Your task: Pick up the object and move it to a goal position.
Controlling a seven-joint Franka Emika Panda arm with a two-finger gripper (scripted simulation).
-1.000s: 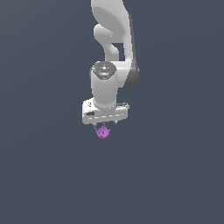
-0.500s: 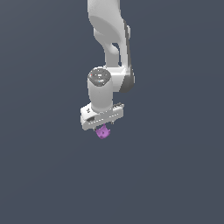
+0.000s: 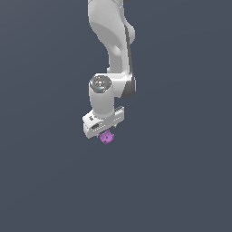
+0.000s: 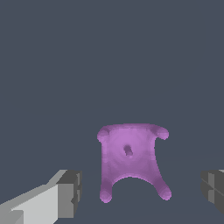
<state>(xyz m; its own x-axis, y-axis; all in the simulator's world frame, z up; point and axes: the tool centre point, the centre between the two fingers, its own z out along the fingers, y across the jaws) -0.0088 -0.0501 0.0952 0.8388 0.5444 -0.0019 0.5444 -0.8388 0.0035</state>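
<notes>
Exterior view: a white Panda arm (image 3: 111,36) is seen descending from the top edge of the picture against a plain dark grey-blue ground. Its wrist (image 3: 102,97) is turned downward, and the broad white body of the claw (image 3: 107,134) is carried beneath it, slanted so that the end toward the exterior view's left sits lower than the end toward the exterior view's right. Directly under that body a tiny purple-magenta lump (image 3: 106,137) is shown, touching or just below the underside of the claw. The fingers cannot be made out separately here, being hidden by the body and too small to be resolved.

In the wrist view the lump is rendered much larger, as a flat magenta piece with four short rounded prongs at its corners, a curved notch cut into one edge and a small dark hole near its middle. One finger (image 4: 65,192) is seen as a white bar ended by a grey pad; the other finger (image 4: 214,190) is cut by the picture's edge, only its grey pad being shown. The lump is placed between the two pads, and a clear gap of background is left on each side of it. The claw is thus shown spread apart, with neither pad touching the lump.
</notes>
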